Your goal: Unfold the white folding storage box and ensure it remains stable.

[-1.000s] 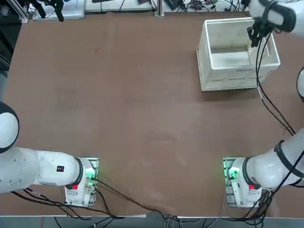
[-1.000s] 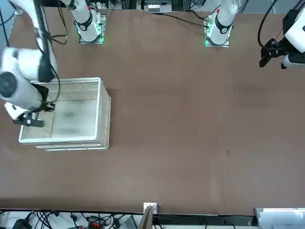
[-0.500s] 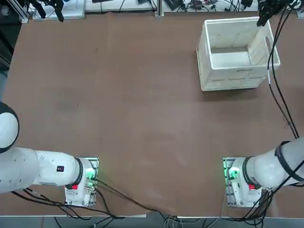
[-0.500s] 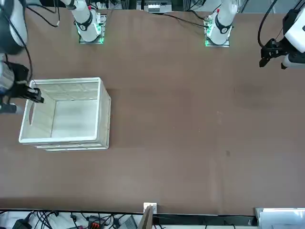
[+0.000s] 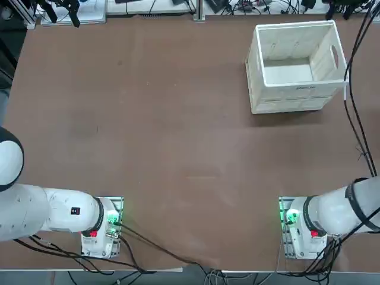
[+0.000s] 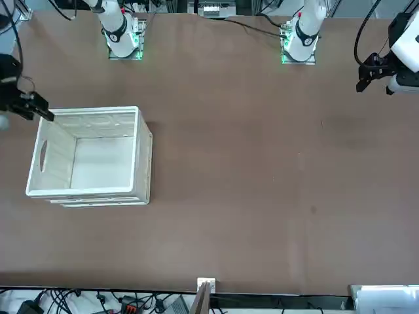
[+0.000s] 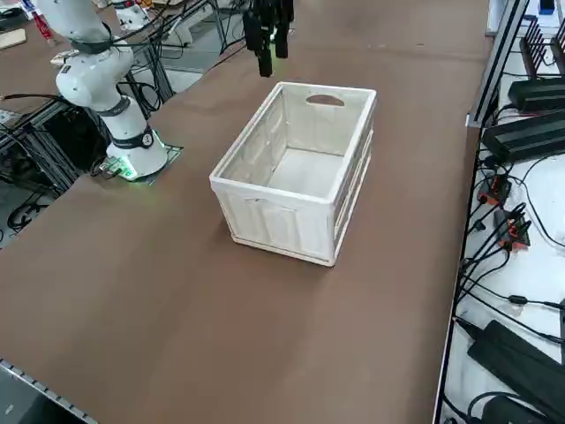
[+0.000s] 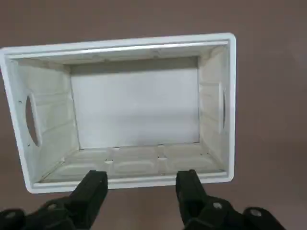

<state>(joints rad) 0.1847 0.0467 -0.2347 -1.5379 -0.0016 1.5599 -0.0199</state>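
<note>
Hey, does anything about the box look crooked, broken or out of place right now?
Nothing stands out. The box stands open on the table with all four walls upright, rim level and nothing inside. The right gripper hangs open above it, clear of the rim.

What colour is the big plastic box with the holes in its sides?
The rectangular plastic folding box is off-white, clearest in the right wrist view.

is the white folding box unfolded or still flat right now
Unfolded: the white folding storage box stands with all four walls upright, empty inside; the right gripper is open above it.
</note>
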